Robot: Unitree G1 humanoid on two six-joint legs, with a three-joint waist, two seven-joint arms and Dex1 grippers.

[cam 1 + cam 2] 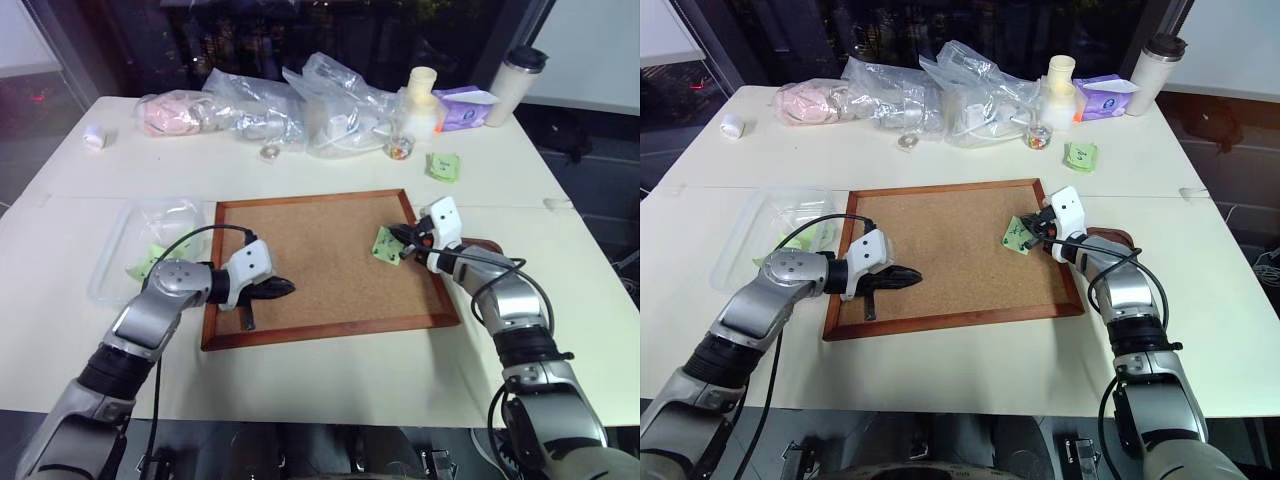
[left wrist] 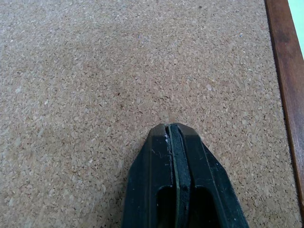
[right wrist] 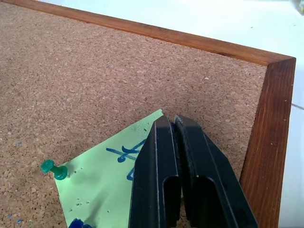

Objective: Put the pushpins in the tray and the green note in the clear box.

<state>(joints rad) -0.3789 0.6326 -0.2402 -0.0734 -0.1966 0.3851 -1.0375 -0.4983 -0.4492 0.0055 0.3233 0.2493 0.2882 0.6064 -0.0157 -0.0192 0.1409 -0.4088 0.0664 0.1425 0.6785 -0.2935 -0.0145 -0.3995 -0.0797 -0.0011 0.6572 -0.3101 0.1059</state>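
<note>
Presently, the right gripper [image 3: 172,124] is seen over the far-right part of the corkboard [image 1: 310,260], its two black fingers pressed together with the tips at the upper corner of the green note [image 3: 107,183]. Whether paper is actually caught between the pads cannot be told; the fingers lie over the note's edge. The note lies flat on the cork beneath and just ahead of this gripper, blue scribbles marked on it, and a green pushpin [image 3: 53,169] is stuck at its far corner, away from the fingertips. The board's wooden frame runs close beside the gripper on its outer side. Just behind this gripper's wrist, off the board's right edge, the dark brown tray [image 1: 483,245] is partly hidden by the arm.

The left gripper [image 1: 278,289] is held low over the left part of the cork, fingers shut flat against each other with nothing between them, pointing across the board towards the other gripper, well apart from it. Behind and outward of the left arm, the clear box [image 1: 128,245] sits on the table [image 1: 330,380], with pale green paper visible inside. Far beyond both grippers, another green note [image 1: 442,166] lies on the table near wrinkled plastic bags [image 1: 300,100].
</note>
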